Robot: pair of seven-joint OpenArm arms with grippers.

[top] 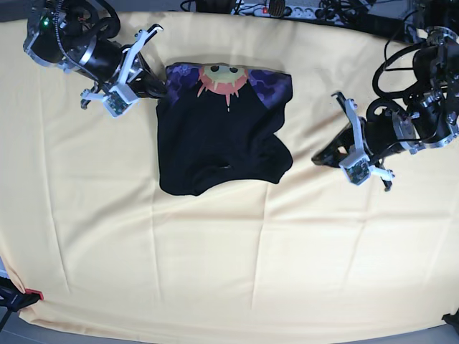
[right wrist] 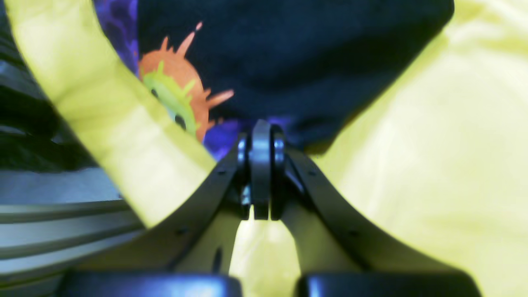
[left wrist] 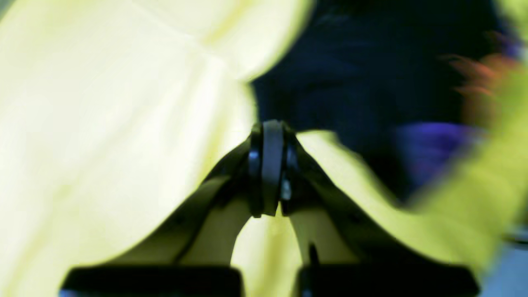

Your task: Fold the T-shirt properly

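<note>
Yellow cloth (top: pixel 215 251); both pincers closed beside T-shirt (top: pixel 215 136).

Your base view is evenly and softly lit, sharp throughout, with only faint shadows under the T-shirt (top: pixel 219 132) and both arms on the pale yellow cloth (top: pixel 215 272). You get a greenish, overexposed cast on that cloth in both wrist views. The left wrist view is heavily blurred; the right wrist view is softer only toward its edges, with the print readable.
</note>
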